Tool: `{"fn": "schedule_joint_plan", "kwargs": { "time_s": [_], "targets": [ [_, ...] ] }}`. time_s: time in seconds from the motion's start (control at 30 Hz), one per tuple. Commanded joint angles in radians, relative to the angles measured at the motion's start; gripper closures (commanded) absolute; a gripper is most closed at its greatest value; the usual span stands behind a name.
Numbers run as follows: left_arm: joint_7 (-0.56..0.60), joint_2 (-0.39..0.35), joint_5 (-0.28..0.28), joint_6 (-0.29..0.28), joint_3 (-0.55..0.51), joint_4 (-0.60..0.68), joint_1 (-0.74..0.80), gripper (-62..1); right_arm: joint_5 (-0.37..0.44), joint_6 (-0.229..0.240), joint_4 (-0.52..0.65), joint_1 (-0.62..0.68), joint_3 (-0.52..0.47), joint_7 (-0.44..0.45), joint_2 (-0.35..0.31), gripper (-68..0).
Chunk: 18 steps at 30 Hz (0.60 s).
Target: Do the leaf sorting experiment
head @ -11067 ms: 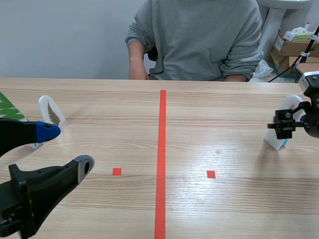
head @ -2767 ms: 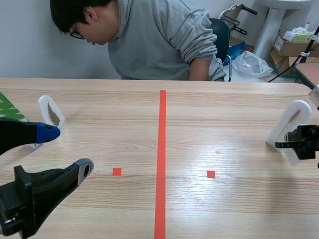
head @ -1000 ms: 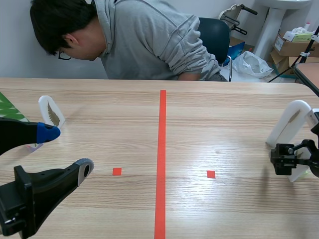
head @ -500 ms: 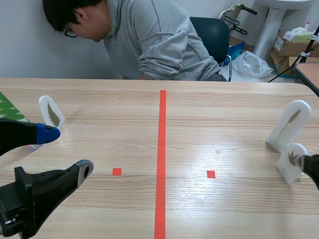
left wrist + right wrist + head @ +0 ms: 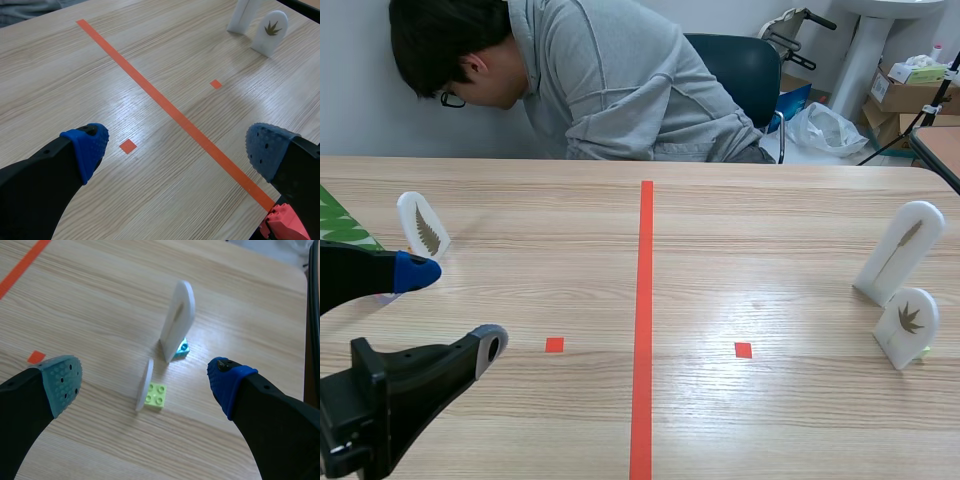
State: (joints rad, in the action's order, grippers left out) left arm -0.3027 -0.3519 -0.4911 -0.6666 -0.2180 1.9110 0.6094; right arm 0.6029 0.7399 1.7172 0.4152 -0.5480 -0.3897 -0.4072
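- Gaping wide, the right jaws hold nothing; just ahead of them, in line with the gap, the small leaf card [image 5: 145, 385] stands upright, edge-on, on a lime block [image 5: 156, 394].
- Just beyond it, the tall leaf card [image 5: 177, 322] stands on a teal block [image 5: 182, 347].
- Left jaws are likewise wide open and empty above the desk [image 5: 75, 75], both cards well ahead of them.
- A third leaf card [image 5: 422, 224] stands near the left jaws.

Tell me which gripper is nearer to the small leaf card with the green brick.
Right. The card stands just ahead of the open right gripper; the left gripper is far off, across the tape line.
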Motion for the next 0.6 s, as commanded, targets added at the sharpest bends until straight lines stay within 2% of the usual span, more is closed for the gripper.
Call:
{"fn": "schedule_joint_plan", "kwargs": {
  "time_s": [0.0, 0.13, 0.27, 0.57],
  "targets": [
    [0.014, 0.008, -0.013, -0.002, -0.003, 0.003, 0.003, -58.7, 0.02, 0.006, 0.038, -0.013, -0.007, 0.013, -0.011, -51.5],
    [0.014, 0.008, -0.013, -0.002, -0.003, 0.003, 0.002, -58.7, 0.112, 0.006, 0.097, -0.01, 0.011, -0.047, -0.016, -55.2],
    [0.018, 0.008, -0.014, -0.002, -0.003, 0.003, 0.002, -58.7, 0.173, 0.006, 0.134, -0.01, 0.07, -0.099, -0.017, -55.6],
    [0.022, 0.008, -0.014, -0.002, -0.003, 0.003, 0.002, -58.7, 0.199, 0.006, 0.193, -0.01, 0.236, -0.144, -0.039, -55.6]
  ]
}}
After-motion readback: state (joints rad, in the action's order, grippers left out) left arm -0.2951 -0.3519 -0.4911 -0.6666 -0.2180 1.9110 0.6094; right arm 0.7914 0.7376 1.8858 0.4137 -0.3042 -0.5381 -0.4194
